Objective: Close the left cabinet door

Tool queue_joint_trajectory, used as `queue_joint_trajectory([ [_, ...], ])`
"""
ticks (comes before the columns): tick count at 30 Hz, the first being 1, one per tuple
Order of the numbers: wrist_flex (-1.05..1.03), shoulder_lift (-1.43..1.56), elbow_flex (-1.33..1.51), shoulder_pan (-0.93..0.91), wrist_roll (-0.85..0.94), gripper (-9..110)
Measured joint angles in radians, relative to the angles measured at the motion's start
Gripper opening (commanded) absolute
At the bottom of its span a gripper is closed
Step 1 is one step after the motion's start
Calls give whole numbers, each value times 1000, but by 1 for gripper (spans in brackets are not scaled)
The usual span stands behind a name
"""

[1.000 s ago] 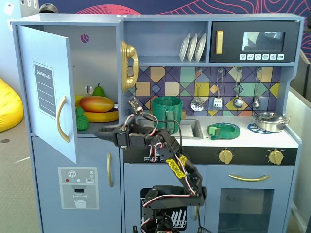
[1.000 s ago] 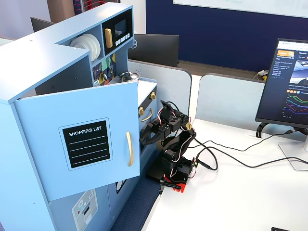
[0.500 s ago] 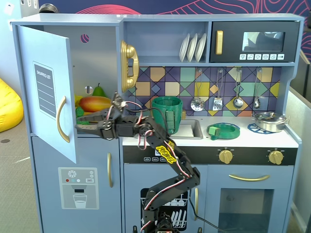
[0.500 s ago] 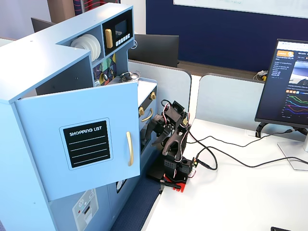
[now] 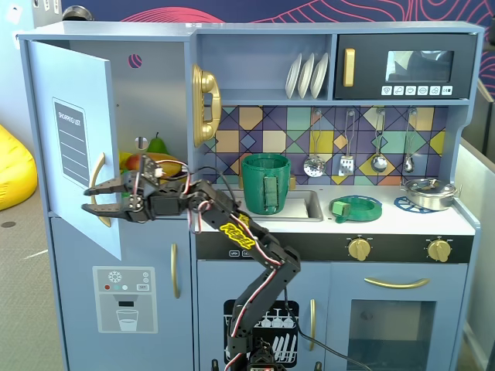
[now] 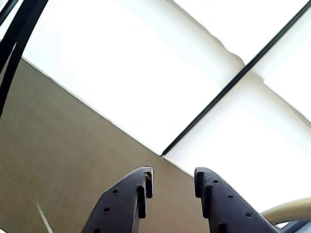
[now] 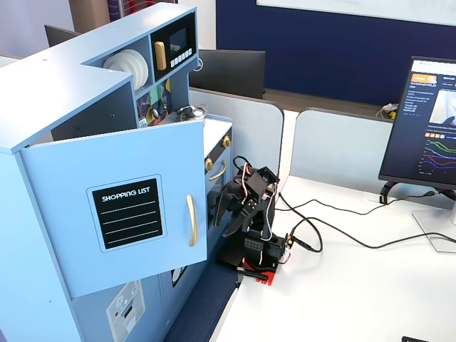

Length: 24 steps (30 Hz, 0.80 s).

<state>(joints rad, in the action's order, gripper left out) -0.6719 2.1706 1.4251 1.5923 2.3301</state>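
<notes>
The left cabinet door (image 5: pixel 73 116) is light blue with a black shopping-list panel and a curved gold handle (image 5: pixel 97 179). It stands swung open from its hinge at the left. In the other fixed view the door (image 7: pixel 64 185) sticks out from the kitchen front, handle (image 7: pixel 190 221) near its free edge. My gripper (image 5: pixel 87 199) is open and empty, level with the handle's lower end, by the free edge. I cannot tell if it touches. In the wrist view the open gripper (image 6: pixel 172 180) points at floor and wall, with the gold handle (image 6: pixel 291 209) at the lower right.
The open compartment holds fruit (image 5: pixel 155 158). Below is the door with the dispenser graphic (image 5: pixel 124 297). A gold telephone (image 5: pixel 205 104), a green pot (image 5: pixel 265 184) and the microwave (image 5: pixel 406 66) lie to the right. My arm (image 7: pixel 249 214) stands on a white desk with cables (image 7: pixel 335 235) and a monitor (image 7: pixel 424 121).
</notes>
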Motion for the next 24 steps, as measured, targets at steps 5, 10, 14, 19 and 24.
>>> queue_joint_trajectory([
  [5, 46, -67, -15, -3, 9, 0],
  [10, 64, -89, -17, -49, 0, 0],
  [14, 67, -78, -2, -115, -15, 0],
  [19, 67, -18, 67, -202, -44, 0],
  [24, 66, 29, 78, -299, -95, 0],
])
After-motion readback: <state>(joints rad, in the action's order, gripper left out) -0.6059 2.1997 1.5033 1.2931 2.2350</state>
